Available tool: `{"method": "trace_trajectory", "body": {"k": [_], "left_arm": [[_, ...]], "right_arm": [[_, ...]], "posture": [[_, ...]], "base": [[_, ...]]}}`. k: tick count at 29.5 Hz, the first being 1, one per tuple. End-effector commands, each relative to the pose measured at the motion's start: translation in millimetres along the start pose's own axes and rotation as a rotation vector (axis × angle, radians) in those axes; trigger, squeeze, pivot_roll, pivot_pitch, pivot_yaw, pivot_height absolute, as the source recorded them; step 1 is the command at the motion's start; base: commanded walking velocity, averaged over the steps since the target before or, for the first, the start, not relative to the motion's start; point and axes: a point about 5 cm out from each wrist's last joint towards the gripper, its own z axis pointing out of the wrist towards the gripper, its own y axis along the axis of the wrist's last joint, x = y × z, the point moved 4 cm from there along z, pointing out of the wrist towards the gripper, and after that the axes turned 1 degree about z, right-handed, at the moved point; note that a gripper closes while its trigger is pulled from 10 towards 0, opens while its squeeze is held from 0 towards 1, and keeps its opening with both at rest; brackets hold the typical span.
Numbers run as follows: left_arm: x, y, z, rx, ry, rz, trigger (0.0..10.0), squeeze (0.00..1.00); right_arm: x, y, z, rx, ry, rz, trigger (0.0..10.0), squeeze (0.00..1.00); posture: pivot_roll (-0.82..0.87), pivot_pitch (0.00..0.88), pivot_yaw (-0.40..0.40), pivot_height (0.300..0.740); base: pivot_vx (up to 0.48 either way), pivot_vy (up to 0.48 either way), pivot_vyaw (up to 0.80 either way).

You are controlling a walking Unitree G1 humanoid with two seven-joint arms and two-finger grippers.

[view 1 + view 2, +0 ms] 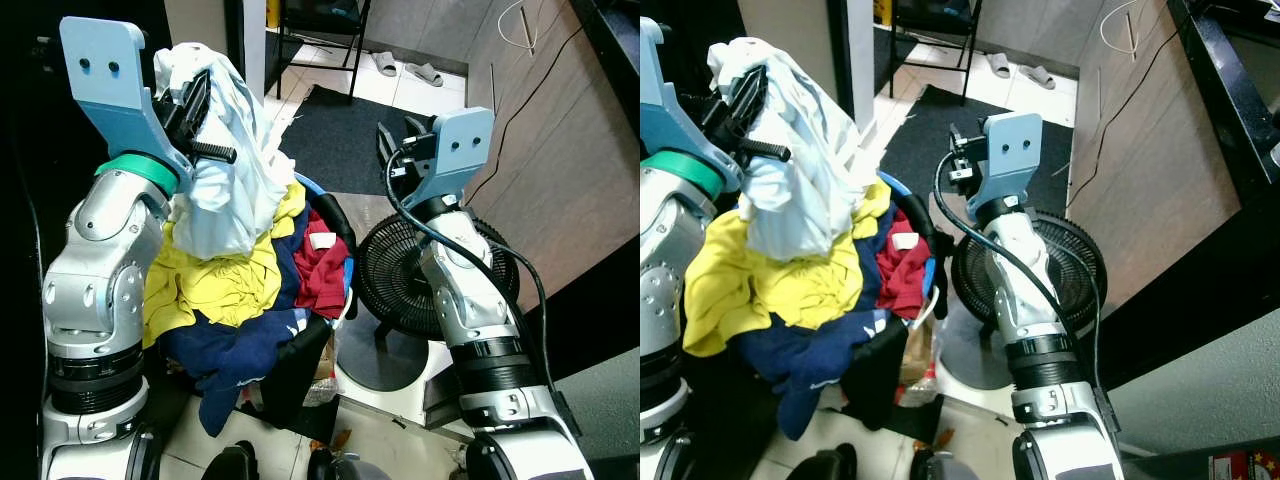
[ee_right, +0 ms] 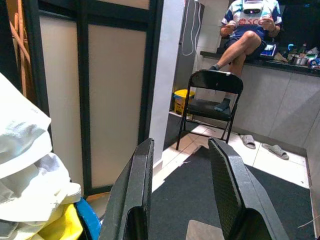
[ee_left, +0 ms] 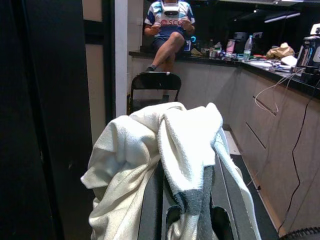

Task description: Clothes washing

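Observation:
My left gripper (image 1: 197,100) is raised above the laundry basket (image 1: 330,215) and is shut on a white garment (image 1: 225,170). The cloth drapes over both black fingers (image 3: 150,210) and hangs down onto the pile. Beneath it in the basket lie a yellow garment (image 1: 215,280), a red one (image 1: 322,265) and a dark blue one (image 1: 240,350) spilling over the front rim. To the basket's right my right gripper (image 2: 180,185) is held up, open, with nothing between its fingers (image 2: 227,190).
A black floor fan (image 1: 400,270) on a round base stands right of the basket, under my right arm. A dark mat (image 1: 335,135) and a folding chair (image 2: 212,97) lie ahead. A person (image 2: 245,30) sits on the counter beyond. Wooden cabinet fronts (image 1: 560,150) run along the right.

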Motion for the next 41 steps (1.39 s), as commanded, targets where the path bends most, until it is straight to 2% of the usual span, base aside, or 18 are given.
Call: {"method": "trace_trajectory", "body": {"k": [1,7,15,26,41], "left_arm": [[-2.3,3.6,-1.0,-0.012,-0.002,0.014,10.0,0.0],[-1.5,4.4,-1.7,-0.014,0.005,0.016,10.0,0.0],[-1.1,7.3,-2.0,-0.028,0.003,0.022,10.0,0.0],[-0.9,5.1,-1.2,-0.019,0.007,0.045,10.0,0.0],[2.4,4.8,-0.3,-0.018,0.009,0.055,10.0,0.0]], "right_arm": [[-4.3,1.3,-1.6,-0.006,-0.016,0.008,10.0,0.0],[-5.1,0.4,-1.5,-0.002,-0.022,0.02,10.0,0.0],[-5.2,0.7,-0.8,-0.004,-0.022,0.022,10.0,0.0],[-6.2,-2.0,-0.6,0.011,-0.029,0.048,10.0,0.0],[-7.5,0.5,0.8,0.001,-0.036,0.057,10.0,0.0]], "posture": [[0.11,0.089,-0.056,0.74],[0.11,0.092,-0.055,0.74],[0.11,0.093,-0.056,0.74],[0.11,0.093,-0.056,0.74],[0.12,0.093,-0.055,0.74]], "base": [[0.0,0.0,0.0],[0.0,0.0,-0.23],[-0.359,0.0,-0.26],[0.0,0.0,0.0],[0.0,0.0,-0.8]]}}
